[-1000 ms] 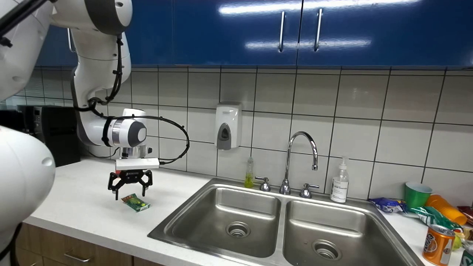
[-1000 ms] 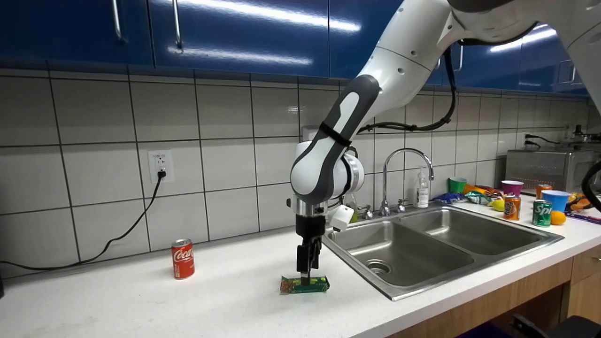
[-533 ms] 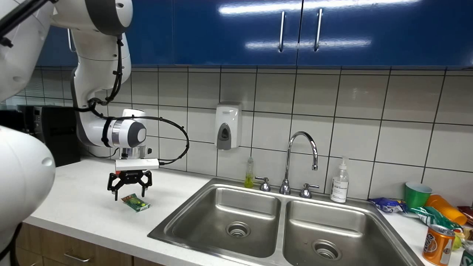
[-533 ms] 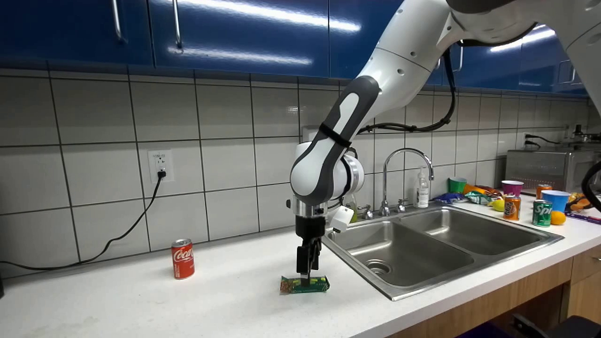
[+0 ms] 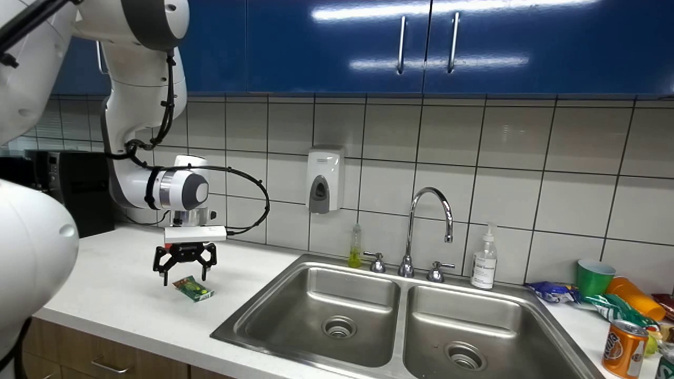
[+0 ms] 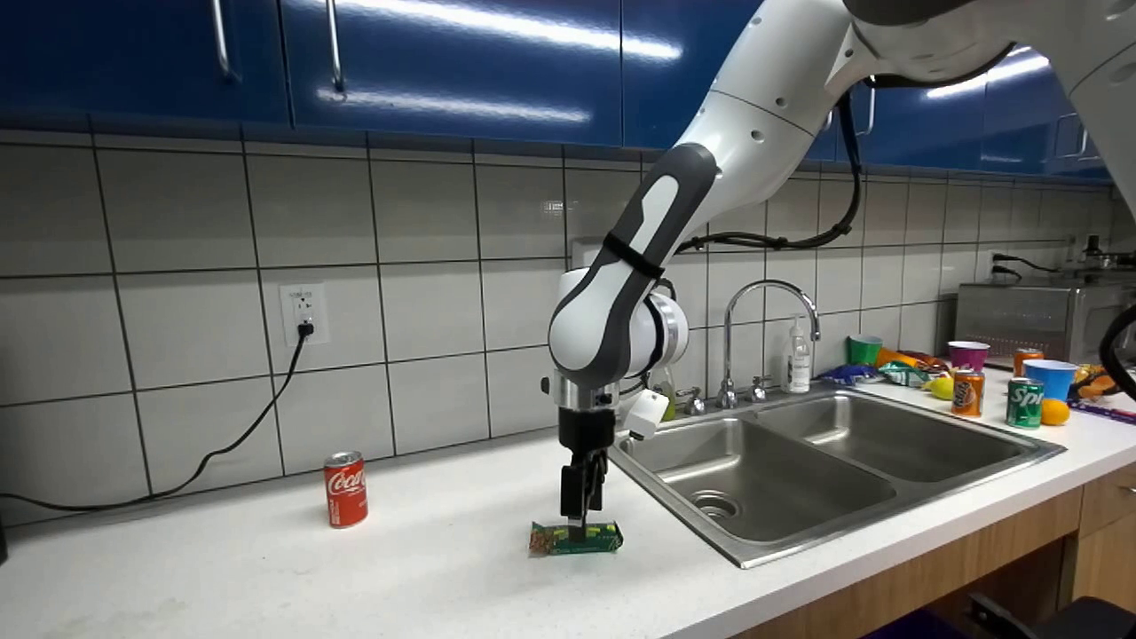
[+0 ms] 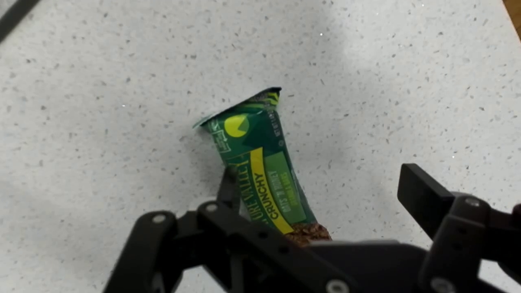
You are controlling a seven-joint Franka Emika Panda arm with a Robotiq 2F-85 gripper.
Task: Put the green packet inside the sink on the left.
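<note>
The green packet (image 5: 194, 289), a granola bar wrapper with a yellow band and brown end, lies flat on the white counter left of the sink. It also shows in an exterior view (image 6: 602, 538) and in the wrist view (image 7: 260, 162). My gripper (image 5: 185, 281) points down just above it, open and empty. In the wrist view the gripper (image 7: 319, 175) has one finger at the packet's left edge, partly covering it, and the other well clear to its right. I cannot tell whether a fingertip touches the packet. The left basin (image 5: 295, 321) of the sink shows bare steel and a drain.
The right basin (image 5: 474, 331) adjoins the left one. A faucet (image 5: 410, 231) and a soap bottle (image 5: 484, 260) stand behind the sink. A Coca-Cola can (image 6: 345, 490) stands on the counter. Cups, snack bags and an orange can (image 5: 625, 347) crowd the far side.
My gripper has not moved in either exterior view since one second ago. It stays open. The packet has not moved.
</note>
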